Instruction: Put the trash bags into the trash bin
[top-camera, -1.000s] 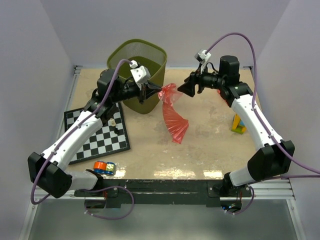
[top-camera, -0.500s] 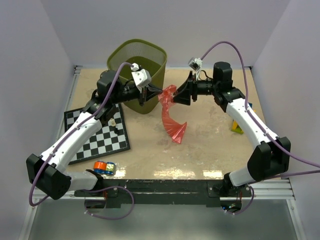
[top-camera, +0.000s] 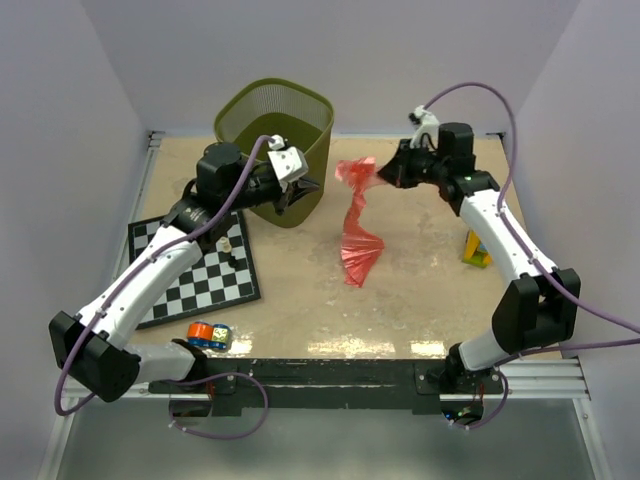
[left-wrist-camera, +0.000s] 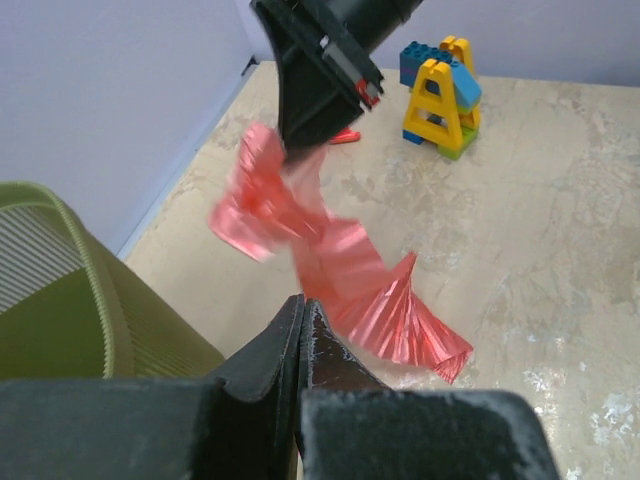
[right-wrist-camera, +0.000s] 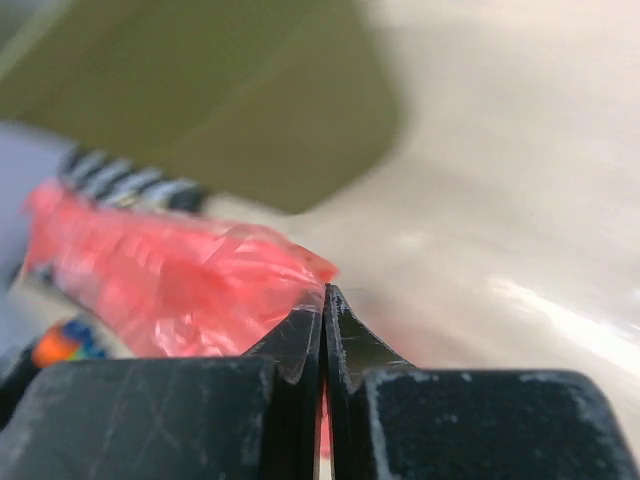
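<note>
Two robot arms reach over a beige table from its near edge. The right gripper is raised above the far middle of the table. Its jaws are pressed fully together on the crumpled top end of a thin red-pink trash bag. The pinched end bunches out to the left of the fingertips. From there the bag hangs down and toward the near side as a twisted strip, and it fans out into pleats at its lower end, down at the table surface. Whether that end rests on the table cannot be told.

The left gripper is also closed tight and holds nothing. It sits just left of the bag's upper end with a clear gap between them, in front of the right wall of the trash bin. The olive-green mesh bin stands at the far left of the table, left of the hanging bag, and the bag is wholly outside it.

A black-and-white chessboard lies at the near left. A small orange and blue object sits at the near edge. Yellow and blue toy blocks stand at the right.
</note>
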